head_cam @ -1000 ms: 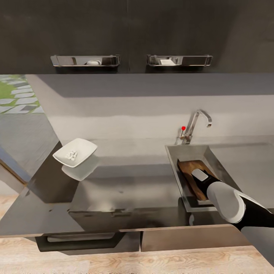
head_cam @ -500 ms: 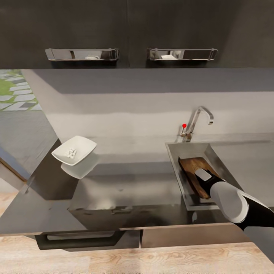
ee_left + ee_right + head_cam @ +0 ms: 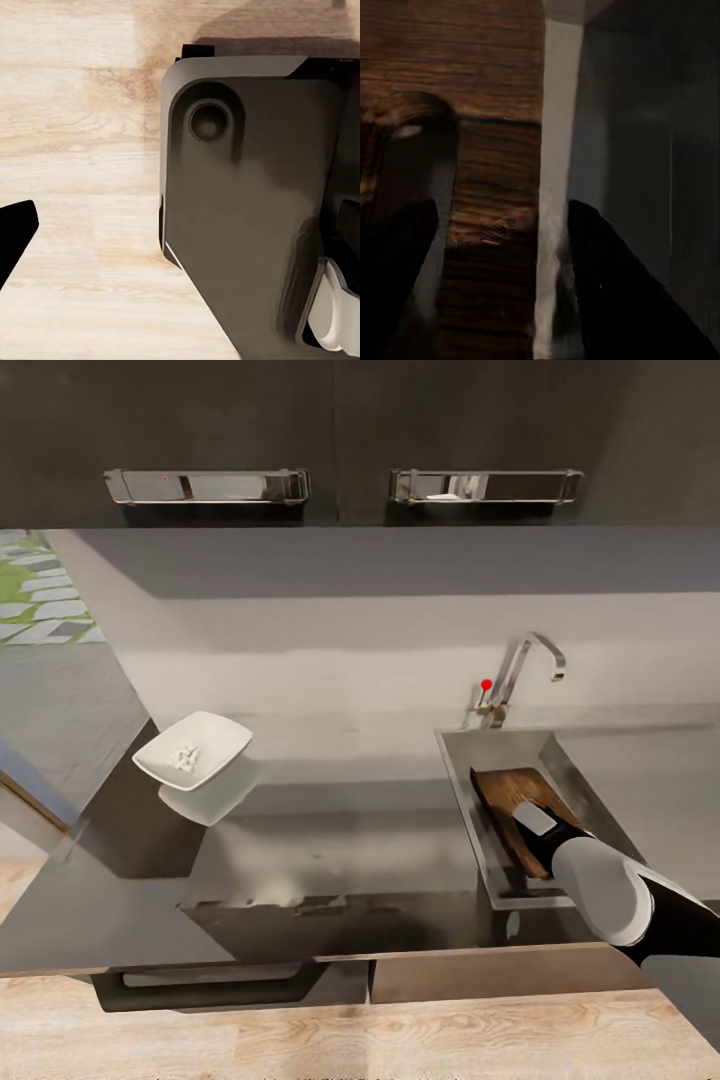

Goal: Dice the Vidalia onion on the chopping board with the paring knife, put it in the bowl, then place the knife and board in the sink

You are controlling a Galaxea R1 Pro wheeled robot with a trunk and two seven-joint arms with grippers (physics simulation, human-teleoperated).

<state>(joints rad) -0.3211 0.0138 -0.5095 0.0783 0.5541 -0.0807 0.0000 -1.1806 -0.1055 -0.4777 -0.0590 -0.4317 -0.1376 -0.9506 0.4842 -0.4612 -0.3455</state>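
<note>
Board down in the sink at right, right gripper spread astride its slotted end, not pinching. Diced onion already in the bowl, far left on the countertop. Knife unseen, so its placing unconfirmed. Left gripper's state: cannot tell.
</note>
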